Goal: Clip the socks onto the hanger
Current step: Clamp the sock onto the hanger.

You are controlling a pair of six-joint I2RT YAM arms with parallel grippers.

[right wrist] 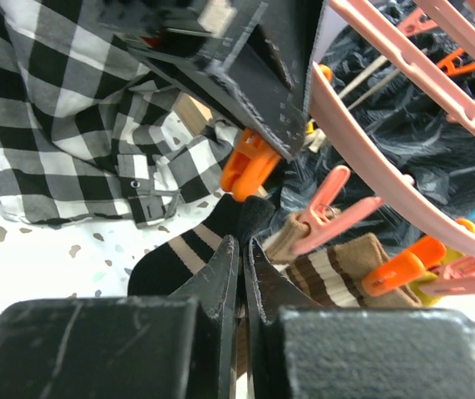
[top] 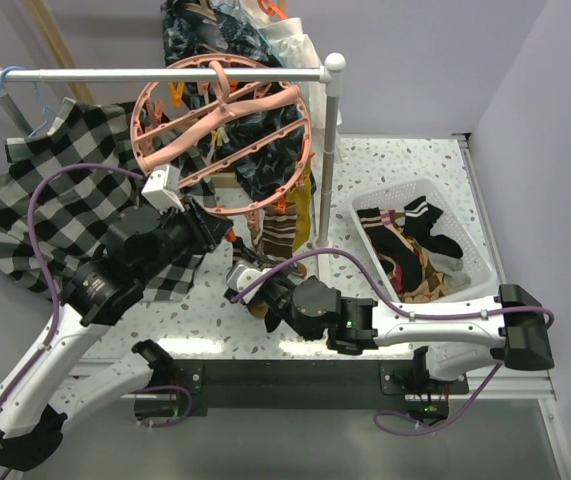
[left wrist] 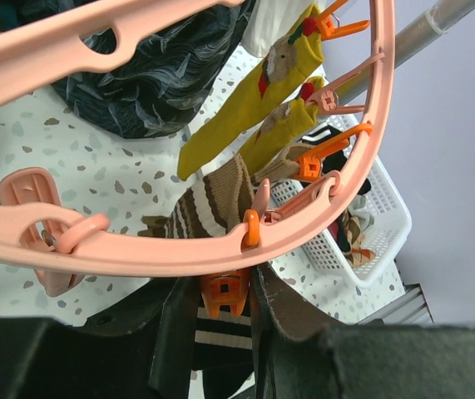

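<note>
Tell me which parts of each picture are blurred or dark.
Top external view: even soft light, all sharp, including the hanger. Left wrist view: the left claw at the bottom is dark and blurred, the orange clip in it sharper. Right wrist view: the right claw is dark and blurred, the black striped sock at its tips sharp.
</note>
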